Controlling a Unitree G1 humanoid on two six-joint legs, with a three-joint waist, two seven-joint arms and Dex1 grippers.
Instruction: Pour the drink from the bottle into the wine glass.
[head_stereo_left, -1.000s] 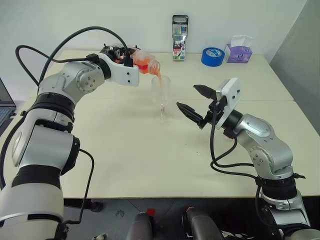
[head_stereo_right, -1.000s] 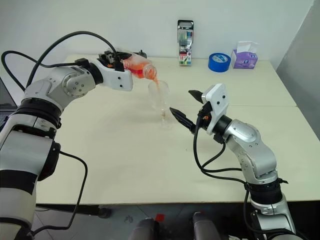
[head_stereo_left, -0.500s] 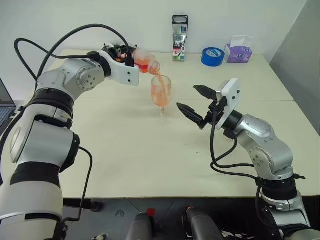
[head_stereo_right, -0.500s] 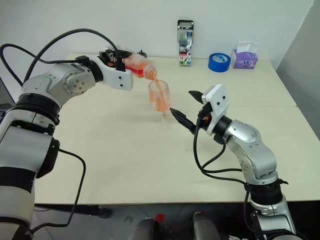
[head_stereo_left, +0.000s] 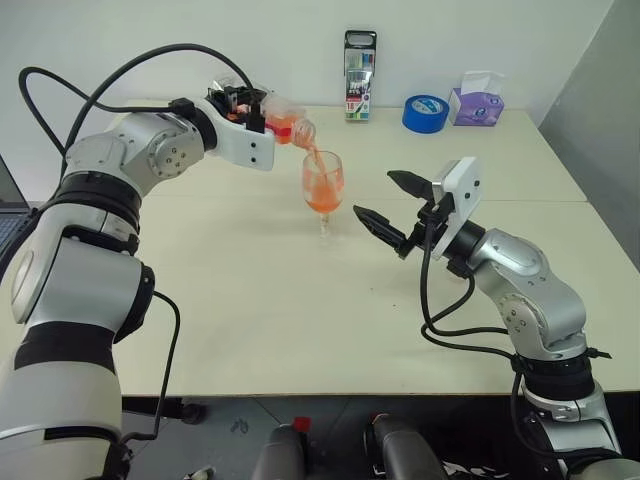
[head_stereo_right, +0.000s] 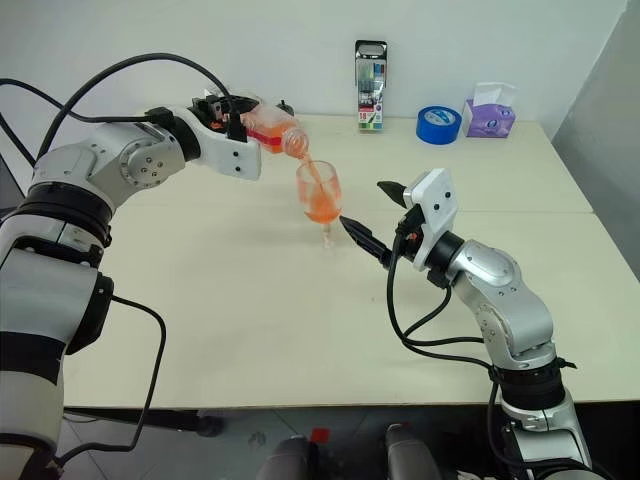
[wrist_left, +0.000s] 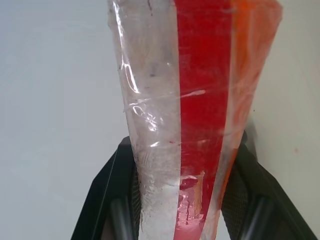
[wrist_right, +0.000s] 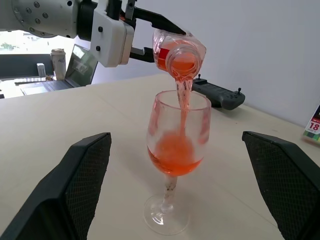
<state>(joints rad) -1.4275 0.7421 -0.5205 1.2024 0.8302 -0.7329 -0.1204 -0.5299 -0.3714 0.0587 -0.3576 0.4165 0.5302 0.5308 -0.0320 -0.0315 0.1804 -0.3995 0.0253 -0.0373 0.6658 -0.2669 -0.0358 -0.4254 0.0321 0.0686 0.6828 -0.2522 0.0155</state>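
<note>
The right gripper (head_stereo_left: 388, 200) hung nearest, its arm bent up from the tabletop's near right side, pointing toward the glass with its black fingers (wrist_right: 75, 185) spread wide apart and holding nothing. Just beyond them the clear stemmed wine glass (head_stereo_left: 323, 192) stood upright on the pale cream tabletop (head_stereo_left: 300, 300), its rounded bowl partly filled with the translucent orange drink (wrist_right: 172, 155). Above its rim, the small clear plastic bottle with a red label strip (head_stereo_left: 286, 124) was tipped mouth-down, a thin orange stream falling from its wide neck into the bowl. The left gripper (head_stereo_left: 245, 110) reached in level from the left, fingers (wrist_left: 107, 200) clamped on the bottle's middle. At the far edge stood a marker pack (head_stereo_left: 360, 75), a blue tape roll (head_stereo_left: 426, 112) and a purple tissue box (head_stereo_left: 476, 103), before a white wall (head_stereo_left: 150, 40).
</note>
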